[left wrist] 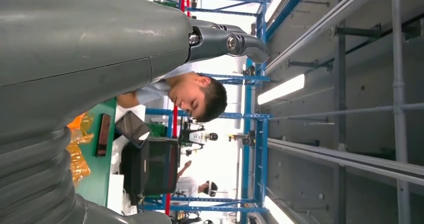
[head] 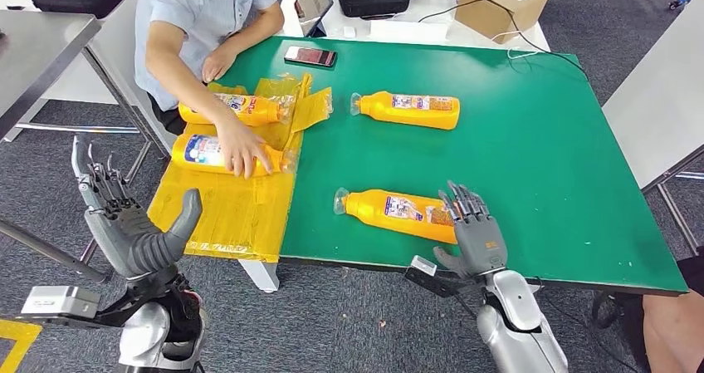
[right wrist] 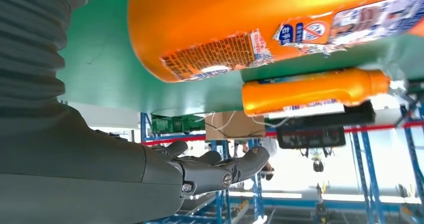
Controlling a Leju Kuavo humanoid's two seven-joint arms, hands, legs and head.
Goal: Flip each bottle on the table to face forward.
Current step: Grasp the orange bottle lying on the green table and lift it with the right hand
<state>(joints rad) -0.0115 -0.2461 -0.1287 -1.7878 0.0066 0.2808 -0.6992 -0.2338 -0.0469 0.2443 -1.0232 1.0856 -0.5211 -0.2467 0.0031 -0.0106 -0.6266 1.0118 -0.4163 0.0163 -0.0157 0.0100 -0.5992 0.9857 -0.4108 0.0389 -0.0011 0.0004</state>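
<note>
On the green table (head: 531, 140) four orange bottles lie on their sides. The near bottle (head: 394, 213) lies close to the front edge, with its cap pointing to the robot's left. The right hand (head: 475, 228) is at its fat bottom end, with the fingers straight and a little apart, holding nothing; the fingertips (head: 459, 197) look like they rest on the bottle or sit just over it, and it is hard to tell which. In the right wrist view this bottle (right wrist: 260, 29) shows a torn label, and the far bottle (right wrist: 315, 92) lies behind it. The far bottle (head: 408, 109) is well apart, near the middle of the table. Two more bottles lie on a yellow plastic sheet (head: 241, 207) at the left side, where a person in a light shirt (head: 203, 12) presses a hand (head: 243, 150) on one of them (head: 220, 154); the other one (head: 237, 107) lies just behind it. A phone (head: 310, 56) lies at the back edge. The left hand (head: 133, 223) is held up off the table to the left, open and holding nothing. The step now looks like turning the near bottle over. To do it well, the right hand should wrap around the thick part, not the thin neck, and roll it slowly. The bottle is smooth and round, so it could slip or roll off the front edge.
</note>
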